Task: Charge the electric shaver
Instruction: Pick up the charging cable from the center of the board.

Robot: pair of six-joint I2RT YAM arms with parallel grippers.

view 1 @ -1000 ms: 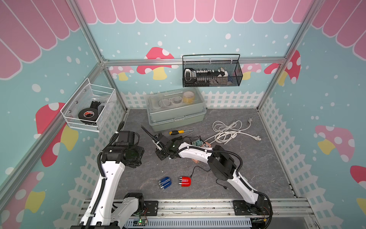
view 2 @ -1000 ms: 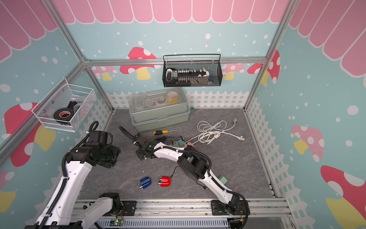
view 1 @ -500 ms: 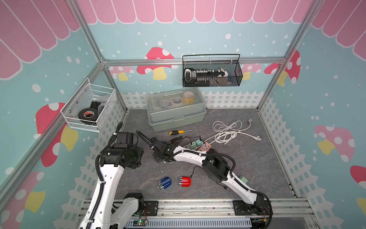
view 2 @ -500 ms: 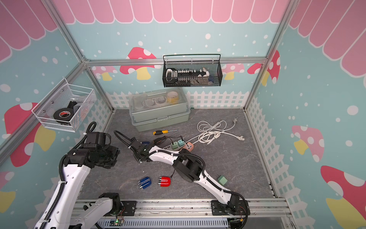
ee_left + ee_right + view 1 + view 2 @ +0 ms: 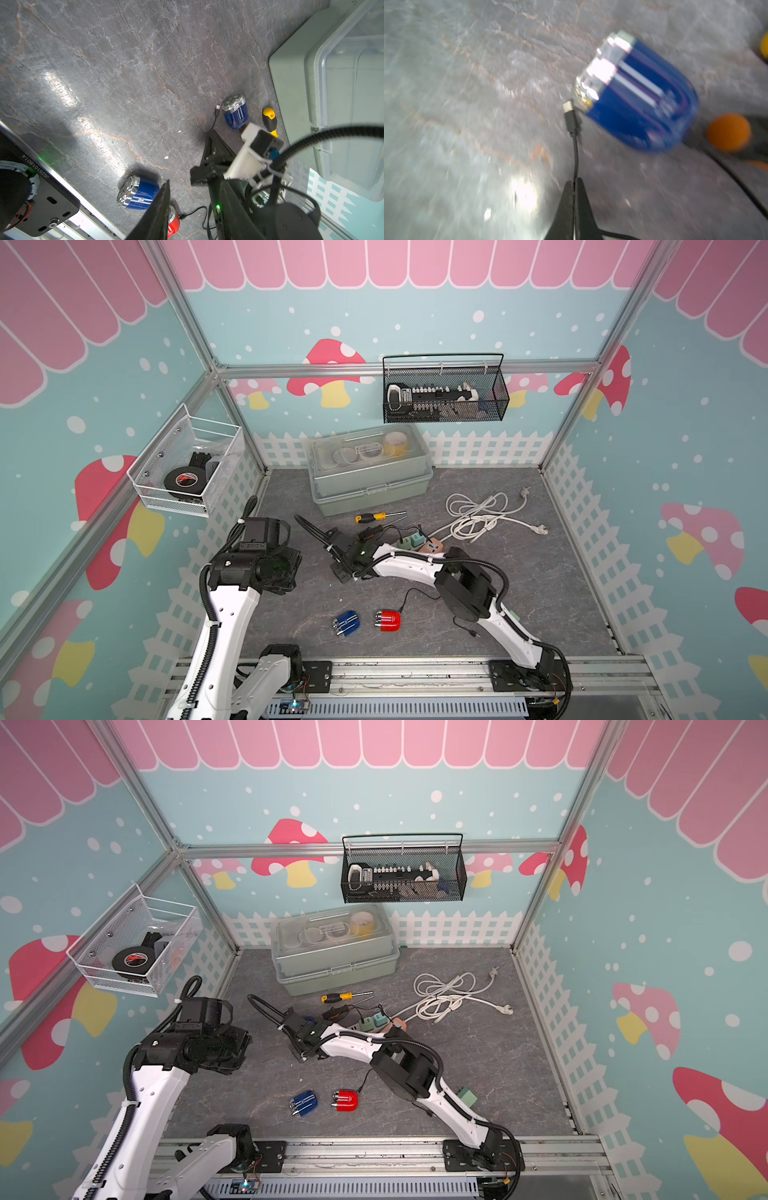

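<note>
My right gripper (image 5: 574,182) is shut on a thin black charging cable (image 5: 576,153). Its free plug (image 5: 569,107) lies just beside the silver head end of a blue electric shaver (image 5: 639,97) on the floor. In the left wrist view that blue shaver (image 5: 235,112) lies by the screwdriver, with the right gripper (image 5: 209,134) pointing at it. Near the front lie a second blue shaver (image 5: 347,624) and a red shaver (image 5: 387,621) with a black cable plugged in. My left gripper (image 5: 193,207) hangs open above the floor, holding nothing.
A power strip (image 5: 419,543) with green chargers lies behind the right arm, and a coiled white cord (image 5: 478,516) is beyond it. A yellow-black screwdriver (image 5: 376,517) lies before the green toolbox (image 5: 370,470). Wire baskets (image 5: 444,389) hang on the walls.
The right gripper's jaws have closed onto the black cable. Both arms have shifted only slightly.
</note>
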